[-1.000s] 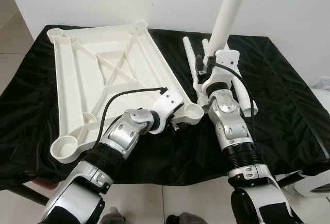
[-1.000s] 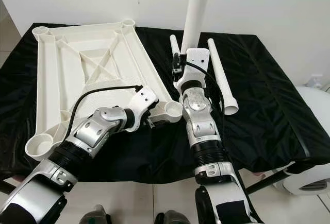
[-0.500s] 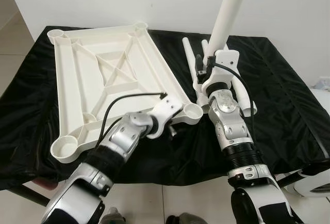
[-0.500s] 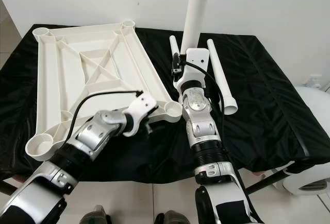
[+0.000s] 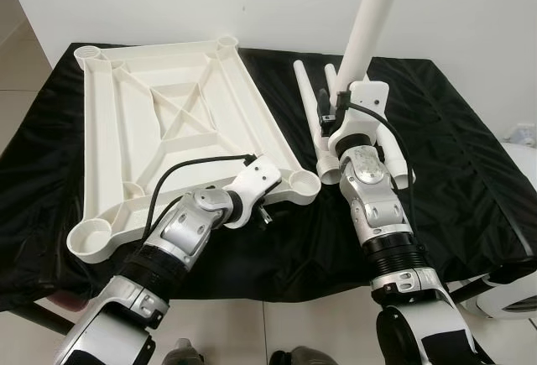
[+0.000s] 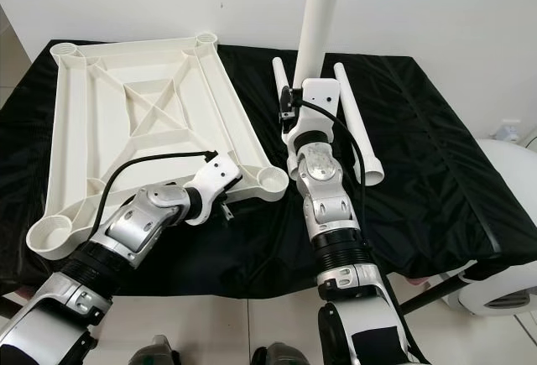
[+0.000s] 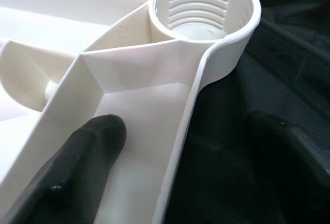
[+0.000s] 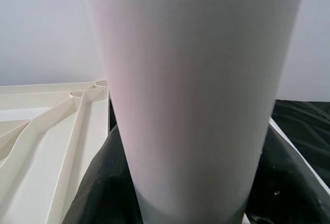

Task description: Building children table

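Tabletop (image 5: 168, 130) upside down on the left half of a table (image 5: 470, 180) draped in black cloth, ribbed underside up, a round socket at each corner. Near-right socket (image 7: 205, 9) empty, threaded inside, lying just beyond the left gripper (image 7: 180, 147). Left gripper at the tabletop's near edge, close to that socket, straddling the rim: one finger (image 7: 77, 167) inside on the white plastic, the other (image 7: 289, 152) outside over the black cloth; spread wide, closed on nothing, with the rim between the fingers. Right gripper (image 5: 336, 101) raised over the middle of the table, just right of the tabletop, clamped around a leg (image 5: 371, 13) held nearly upright and leaning slightly right, its top out of frame. In the right wrist view, leg (image 8: 196, 90) close up with black fingers (image 8: 103, 193) on either side. Spare legs (image 6: 361, 143) flat on the cloth under and beside the right arm, running near to far, right of the tabletop, apart from it.
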